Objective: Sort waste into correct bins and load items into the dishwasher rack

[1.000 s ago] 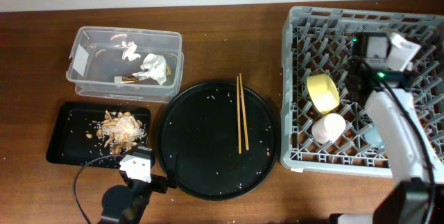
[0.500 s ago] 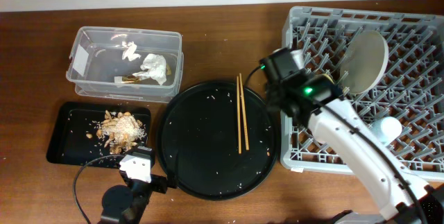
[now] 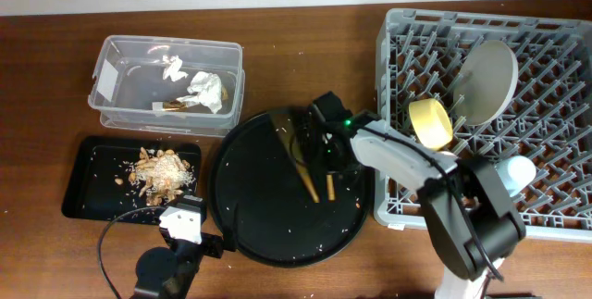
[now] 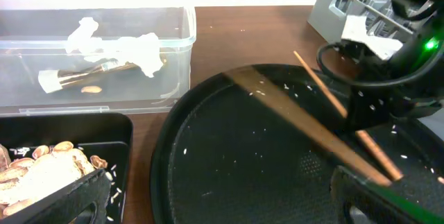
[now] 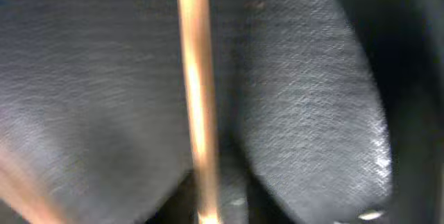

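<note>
Right gripper (image 3: 322, 149) has swung from dishwasher rack (image 3: 555, 216) to round tray (image 3: 259, 220), skewing the chopsticks (image 3: 301, 171), presumably to lift them; its jaws are slightly open; left gripper (image 4: 222, 197) idles, spread wide.

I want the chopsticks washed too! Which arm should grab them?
The right arm: it hangs right over the chopsticks, next to the rack. The left arm sits by the scrap tray.

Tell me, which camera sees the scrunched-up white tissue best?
The left wrist view. There the tissue looks big and close, and you can see its crumples through the wall of the clear tub. The overhead view shows it from above, but small. The right wrist view does not show it at all.
</note>
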Available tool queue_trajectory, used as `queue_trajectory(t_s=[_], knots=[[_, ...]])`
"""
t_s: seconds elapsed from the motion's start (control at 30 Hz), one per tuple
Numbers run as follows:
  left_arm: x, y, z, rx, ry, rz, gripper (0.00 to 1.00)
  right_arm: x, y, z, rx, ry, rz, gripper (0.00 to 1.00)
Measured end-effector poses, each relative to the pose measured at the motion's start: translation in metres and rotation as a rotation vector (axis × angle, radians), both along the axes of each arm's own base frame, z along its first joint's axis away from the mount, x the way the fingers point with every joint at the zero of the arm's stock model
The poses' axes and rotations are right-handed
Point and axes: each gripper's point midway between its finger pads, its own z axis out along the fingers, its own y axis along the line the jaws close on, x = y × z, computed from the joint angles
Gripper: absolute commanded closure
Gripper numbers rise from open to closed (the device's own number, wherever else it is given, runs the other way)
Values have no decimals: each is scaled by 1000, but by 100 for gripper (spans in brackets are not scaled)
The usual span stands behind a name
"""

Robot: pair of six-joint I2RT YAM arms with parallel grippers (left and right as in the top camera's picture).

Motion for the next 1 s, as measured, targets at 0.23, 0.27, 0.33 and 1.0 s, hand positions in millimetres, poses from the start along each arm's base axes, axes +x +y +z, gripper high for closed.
queue_trajectory(t_s=[0.23,0.27,0.33,1.0], knots=[[0,0,0,0,0,0,0,0,-8,1,-2,17,7,96],[0,0,0,0,0,0,0,-4,-10,2,-11,33,13,96],[0,0,0,0,0,0,0,-11,-21,17,-25,52,9,96],[0,0,0,0,0,0,0,17,-3,127,154,-251,227,50]])
